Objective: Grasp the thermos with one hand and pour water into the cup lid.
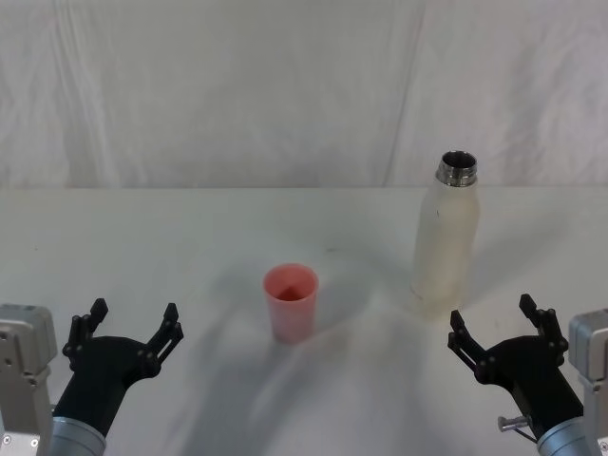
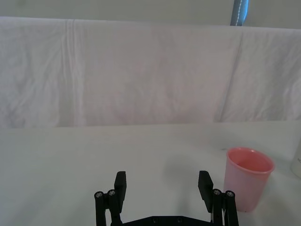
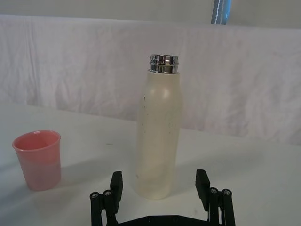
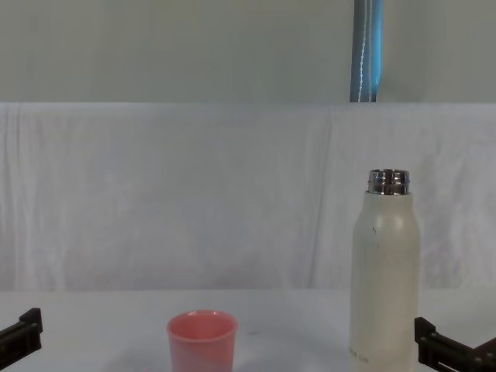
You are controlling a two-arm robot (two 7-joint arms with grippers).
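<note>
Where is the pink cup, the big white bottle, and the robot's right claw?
cup lid (image 1: 291, 302), head view, on its pink side wall.
thermos (image 1: 445, 237), head view, middle of its cream body.
right gripper (image 1: 499, 328), head view, between its open fingertips.

Black pronged left pincer (image 1: 133, 324), right pincer (image 1: 501, 324); silver-grey wrists.

Bright, even, diffuse lighting throughout. Soft, faint shadows spread on the white tabletop (image 1: 190, 247) around the cup lid (image 1: 291, 301) and beside the thermos (image 1: 445, 237), lower centre of the head view. Small glints mark the thermos's steel neck. Focus is sharp, without evident edge distortion.
</note>
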